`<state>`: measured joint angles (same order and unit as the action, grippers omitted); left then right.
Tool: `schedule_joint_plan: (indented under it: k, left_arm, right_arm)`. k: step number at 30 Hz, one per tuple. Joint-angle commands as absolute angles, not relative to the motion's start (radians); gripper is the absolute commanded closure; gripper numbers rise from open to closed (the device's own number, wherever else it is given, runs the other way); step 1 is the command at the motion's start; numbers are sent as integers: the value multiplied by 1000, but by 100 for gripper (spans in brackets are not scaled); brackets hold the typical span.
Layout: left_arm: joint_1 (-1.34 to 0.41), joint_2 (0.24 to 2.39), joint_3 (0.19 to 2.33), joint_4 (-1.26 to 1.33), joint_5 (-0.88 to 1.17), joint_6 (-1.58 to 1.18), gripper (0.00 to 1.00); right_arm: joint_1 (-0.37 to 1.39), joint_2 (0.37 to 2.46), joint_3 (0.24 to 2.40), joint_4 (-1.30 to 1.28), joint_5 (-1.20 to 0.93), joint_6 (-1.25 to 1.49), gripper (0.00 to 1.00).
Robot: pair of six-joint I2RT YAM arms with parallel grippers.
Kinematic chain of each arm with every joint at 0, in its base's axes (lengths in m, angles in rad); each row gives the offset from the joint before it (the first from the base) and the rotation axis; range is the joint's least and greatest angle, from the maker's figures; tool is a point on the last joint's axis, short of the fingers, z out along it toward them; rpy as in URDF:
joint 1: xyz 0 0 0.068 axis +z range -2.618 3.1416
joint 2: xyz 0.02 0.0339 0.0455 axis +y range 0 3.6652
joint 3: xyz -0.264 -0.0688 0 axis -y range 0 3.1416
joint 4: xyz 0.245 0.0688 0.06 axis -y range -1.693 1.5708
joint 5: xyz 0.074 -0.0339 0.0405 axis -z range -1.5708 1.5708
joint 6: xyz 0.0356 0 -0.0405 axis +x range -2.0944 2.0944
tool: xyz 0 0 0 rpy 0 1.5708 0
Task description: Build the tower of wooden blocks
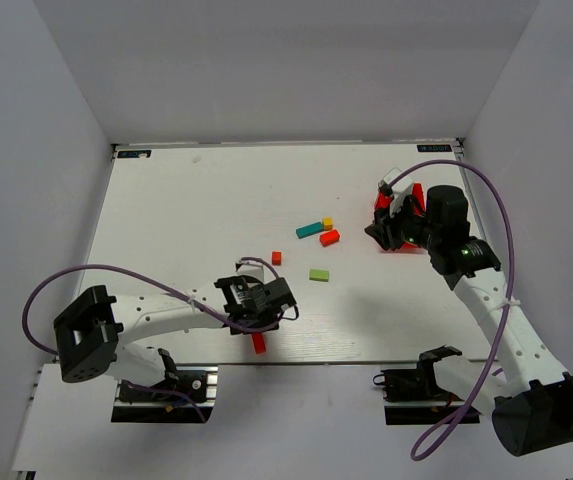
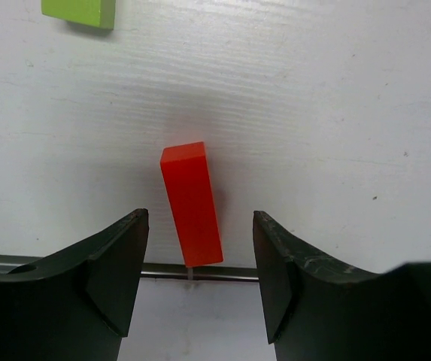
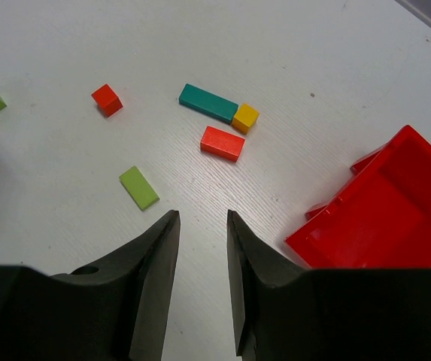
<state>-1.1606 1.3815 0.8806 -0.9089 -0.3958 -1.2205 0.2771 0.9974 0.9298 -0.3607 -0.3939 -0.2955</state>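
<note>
The left gripper (image 2: 199,222) stands open, its jaws either side of a long red wooden bar (image 2: 191,199) without touching it, well left of the red plastic tray (image 3: 384,218). The right gripper (image 3: 202,226), slightly open and empty, hovers beside that tray. A teal wooden bar (image 3: 208,103) and a yellow wooden cube (image 3: 245,117) lie touching, left of the tray.

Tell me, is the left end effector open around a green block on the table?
No, the colour is wrong. The left end effector is open around a red block on the table, not a green one. The left wrist view shows it.
</note>
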Motion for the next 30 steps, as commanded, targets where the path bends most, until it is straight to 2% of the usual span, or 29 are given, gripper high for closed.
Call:
schedule_joint_plan:
  k: [1,6,10,20,30]
  left_arm:
    - [-1166,1367,882,-864,-443,-1259,32]
    - [-1166,1417,873,-841,-425,-1270,32]
    - [-1175,1465,900,-919,-414,-1327,32]
    - [-1175,1436,856,-888,-434,-1356,32]
    - [-1175,1466,834,-847,-414,-1356,37]
  right_arm:
    - [279,993,920,-322,-390,-296,62]
    - [281,992,917,-319,-390,-293,61]
    - [281,991,917,-321,-388,-295,61]
    - [279,994,919,-319,-387,-296,61]
    - [284,999,914,-318,-388,-298,61]
